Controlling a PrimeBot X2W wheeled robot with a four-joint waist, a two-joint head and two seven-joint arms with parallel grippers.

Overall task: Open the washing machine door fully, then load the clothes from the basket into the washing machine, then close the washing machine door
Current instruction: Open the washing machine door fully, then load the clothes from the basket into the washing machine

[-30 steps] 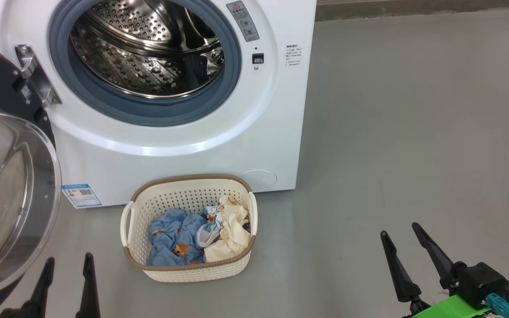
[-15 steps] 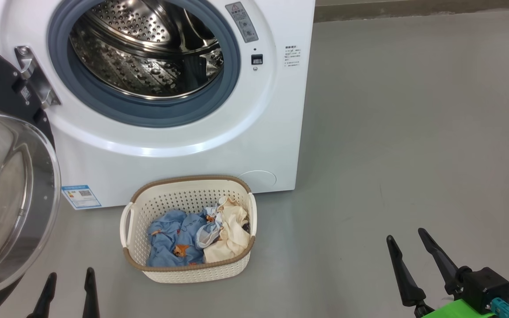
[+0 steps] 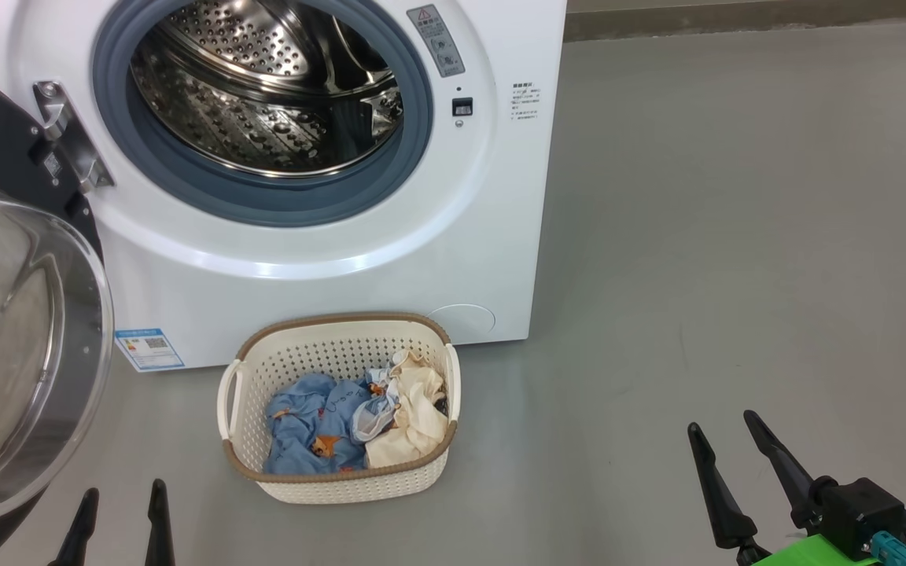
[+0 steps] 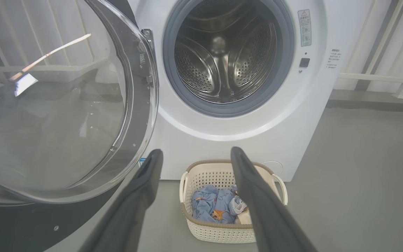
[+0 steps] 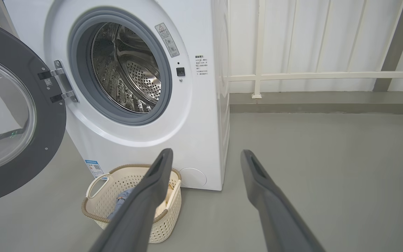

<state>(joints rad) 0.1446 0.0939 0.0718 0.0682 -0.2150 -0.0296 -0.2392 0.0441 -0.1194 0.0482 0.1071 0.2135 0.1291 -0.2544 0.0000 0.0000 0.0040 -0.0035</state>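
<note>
My left gripper (image 3: 124,487) hangs low at my left with its two long dark fingers spread wide and nothing between them. My right gripper (image 3: 720,420) is equally spread and empty, over bare grey floor (image 3: 697,236) well to the right.

Between them, nearer the left one, sits the small cream-white perforated plastic basket with a brown woven-look rim (image 3: 343,318). Its long axis runs side to side along the machine's front, with a white handle at each short end. Inside lie the clothes: a crumpled light blue garment with orange prints (image 3: 303,424) on the left and a cream-yellow one (image 3: 414,417) on the right.

Just behind stands the big white front-loading washing machine (image 3: 303,267), its steel perforated drum (image 3: 264,102) facing me. The large round black door with a bulging clear glass window (image 3: 12,354) is swung out on its left-side hinge, just beside my left gripper.
</note>
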